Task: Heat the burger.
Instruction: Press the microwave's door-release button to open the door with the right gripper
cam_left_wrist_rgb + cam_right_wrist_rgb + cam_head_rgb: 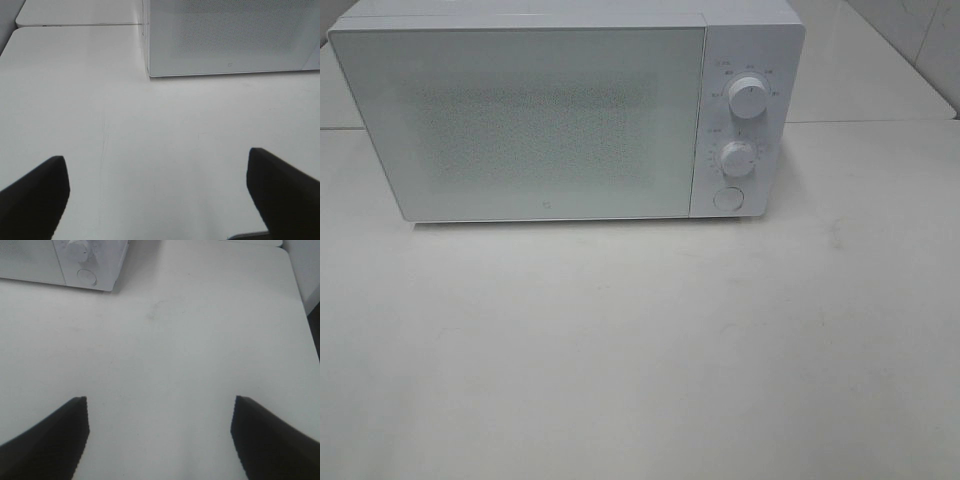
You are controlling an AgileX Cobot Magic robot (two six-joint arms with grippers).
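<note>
Bright even light, washed-out whites, soft focus (slightly grainy), faint shadows

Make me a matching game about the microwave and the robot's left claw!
Things:
1. microwave door
2. round button
3. upper knob
4. left gripper

States or places:
A. open wide
B. shut
C. lowest of the three controls
D. highest of the three controls

Pairs: 1-B, 2-C, 3-D, 4-A
</note>
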